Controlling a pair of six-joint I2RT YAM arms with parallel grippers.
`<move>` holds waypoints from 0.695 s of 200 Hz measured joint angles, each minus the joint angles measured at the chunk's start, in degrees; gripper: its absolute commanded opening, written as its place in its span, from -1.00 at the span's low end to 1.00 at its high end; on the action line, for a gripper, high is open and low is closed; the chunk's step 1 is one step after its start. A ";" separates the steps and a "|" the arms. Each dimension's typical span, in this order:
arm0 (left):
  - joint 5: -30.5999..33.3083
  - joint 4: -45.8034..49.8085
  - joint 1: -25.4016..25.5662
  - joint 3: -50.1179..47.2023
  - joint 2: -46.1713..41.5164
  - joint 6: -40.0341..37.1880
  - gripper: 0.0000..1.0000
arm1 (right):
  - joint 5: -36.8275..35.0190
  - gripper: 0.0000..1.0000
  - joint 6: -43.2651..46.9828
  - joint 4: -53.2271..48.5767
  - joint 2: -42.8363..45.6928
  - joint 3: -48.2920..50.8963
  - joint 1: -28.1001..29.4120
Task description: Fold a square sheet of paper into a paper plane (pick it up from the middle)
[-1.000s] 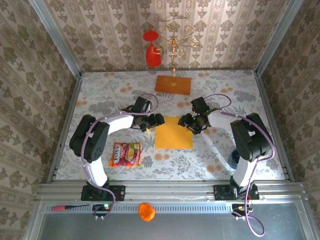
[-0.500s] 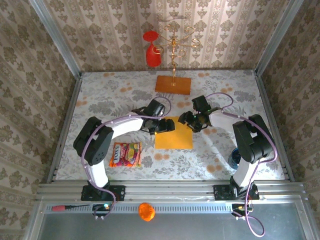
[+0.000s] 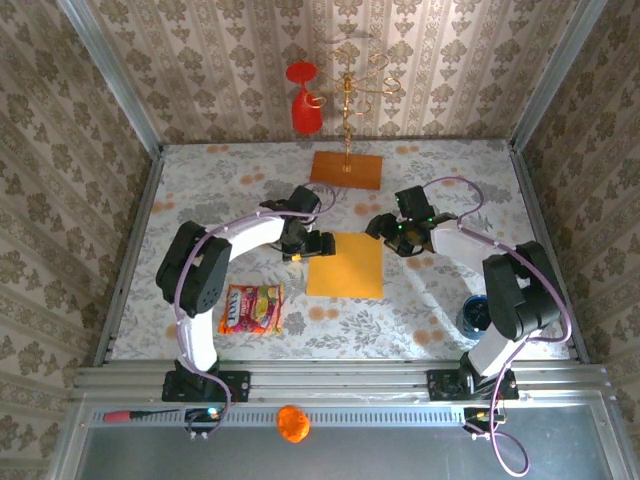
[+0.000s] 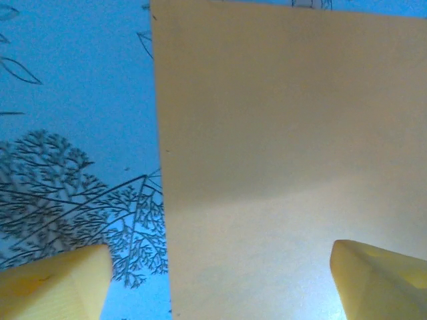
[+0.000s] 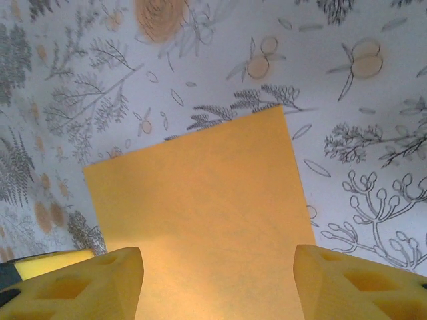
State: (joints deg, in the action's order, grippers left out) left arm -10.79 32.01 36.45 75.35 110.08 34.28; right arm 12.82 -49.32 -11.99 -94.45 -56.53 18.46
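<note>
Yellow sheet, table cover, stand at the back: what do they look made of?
Yellow sheet: thin matte paper; it lies dead flat with crisp edges and no gloss.
Table cover: printed cloth or vinyl with a floral pattern; can't tell which.
Stand: probably metal, with shiny gold thin curved arms. It sits on a brownish board, possibly wood.

Your top view looks down from above and behind the arms (image 3: pixel 215 255). It stands far enough off to take in the whole table (image 3: pixel 200 190), with the bases (image 3: pixel 200 383) along the bottom edge and the back wall (image 3: pixel 200 70) at the top. Your left wrist view sits very close to the table, facing down past the left fingers (image 4: pixel 53 287) at one edge of the paper (image 4: pixel 287 133). Your right wrist view is a little farther off, looking over the right fingers (image 5: pixel 80 283) across the paper. All three share that paper.
</note>
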 measured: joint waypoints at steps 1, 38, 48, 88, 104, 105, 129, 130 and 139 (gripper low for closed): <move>0.09 0.11 0.02 0.13 0.00 -0.07 0.81 | -0.04 0.29 0.02 0.00 0.04 0.00 0.00; 5.97 6.34 5.51 8.52 0.46 -1.38 0.89 | -3.39 0.49 2.71 -1.55 2.14 0.00 -0.42; 7.21 7.50 7.61 10.40 1.18 -0.87 0.89 | -4.20 0.55 3.67 -2.32 2.51 0.00 -0.68; 10.64 13.05 15.08 18.95 10.05 2.29 0.92 | -7.13 0.66 6.60 -4.96 3.48 0.11 -3.82; 11.54 15.28 16.13 21.81 13.77 3.28 0.93 | -7.61 0.66 7.58 -5.25 4.04 0.76 -5.55; 11.56 15.37 16.15 21.90 13.92 3.34 0.93 | -7.65 0.66 7.63 -5.25 4.09 0.81 -5.62; 12.98 17.42 16.00 22.69 15.89 4.70 0.95 | -7.76 0.66 8.72 -6.21 4.87 1.86 -7.72; 13.03 17.53 15.98 22.69 15.89 4.76 0.95 | -7.76 0.66 8.79 -6.25 4.92 1.92 -7.82; 13.40 18.12 15.96 22.88 15.89 5.18 0.94 | -7.74 0.66 8.96 -6.29 5.09 2.29 -8.48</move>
State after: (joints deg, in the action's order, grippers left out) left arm 2.61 50.13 52.40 98.24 125.97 39.46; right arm 5.08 -40.36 -18.28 -89.36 -54.24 9.98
